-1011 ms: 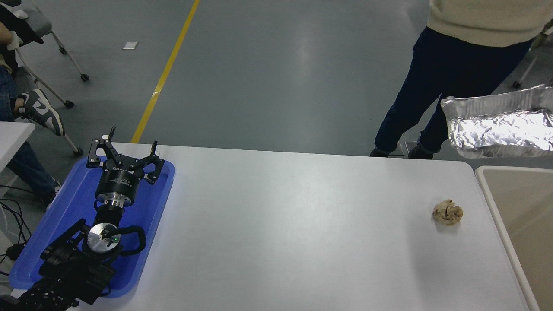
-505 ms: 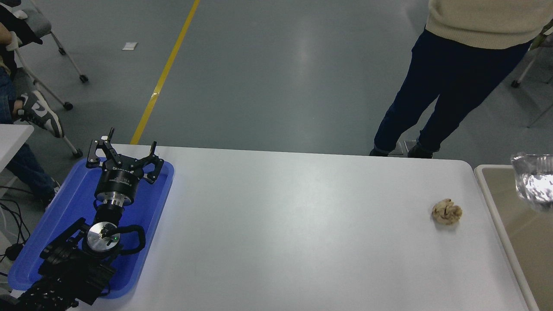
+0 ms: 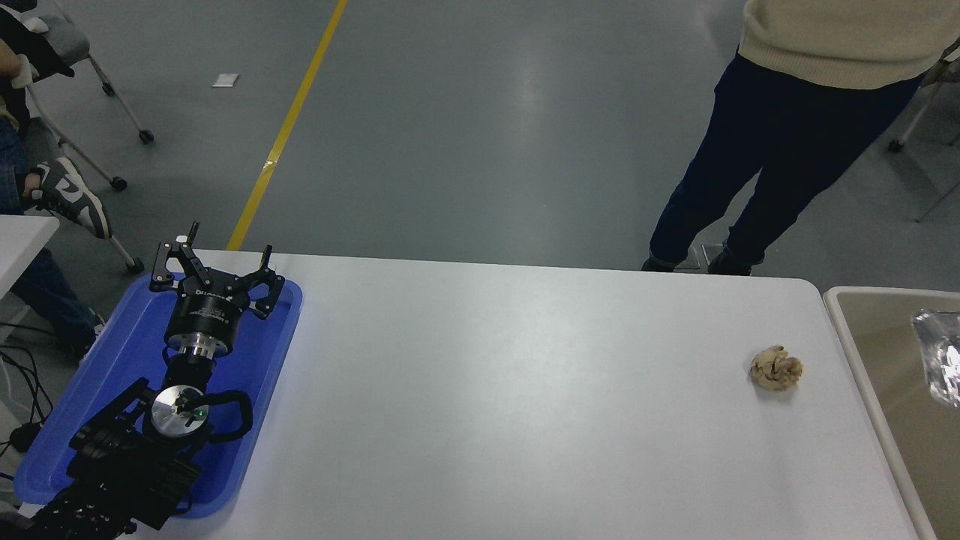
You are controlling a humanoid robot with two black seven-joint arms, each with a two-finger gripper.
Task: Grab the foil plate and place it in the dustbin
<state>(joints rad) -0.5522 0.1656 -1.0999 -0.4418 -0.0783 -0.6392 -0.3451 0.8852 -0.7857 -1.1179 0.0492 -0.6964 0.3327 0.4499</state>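
Note:
The foil plate (image 3: 939,354) shows only as a shiny silver corner at the right edge, held above the beige dustbin (image 3: 874,352), against its tan inner wall. Most of the plate is cut off by the picture's edge. My left gripper (image 3: 214,259) is parked over the blue tray at the lower left, its fingers spread open and empty. My right arm and gripper are out of view.
A flat blue tray (image 3: 270,352) lies under the left arm. A small tan paper ball (image 3: 776,367) sits on the white table (image 3: 525,390) near the dustbin. A person (image 3: 780,127) stands at the far right side; another sits at the far left.
The foil plate has been lowered from high above the dustbin's far end to a lower spot above the dustbin, shifting right until only a corner shows. The left arm has not moved.

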